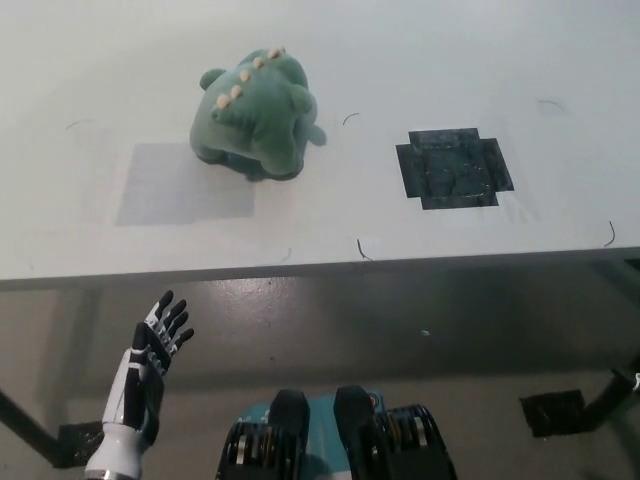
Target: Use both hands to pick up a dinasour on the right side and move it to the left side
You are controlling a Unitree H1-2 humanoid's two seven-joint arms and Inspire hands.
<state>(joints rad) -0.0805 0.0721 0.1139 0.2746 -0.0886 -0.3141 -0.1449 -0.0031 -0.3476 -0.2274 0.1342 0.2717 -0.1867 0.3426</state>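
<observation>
Dinosaur (pixel 256 119) sits on the far left part of the table (pixel 330 215), beside a grey patch, apparently placed already, while the left hand (pixel 148 365) hangs spread and empty below the near edge, so only resting both arms remains.

Bare table (pixel 420 60) all around the lone dinosaur (pixel 255 115).

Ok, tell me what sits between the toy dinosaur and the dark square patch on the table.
Nothing solid: in the head view, only bare white table separates the dinosaur from the dark patch, apart from a thin curved mark.
</observation>
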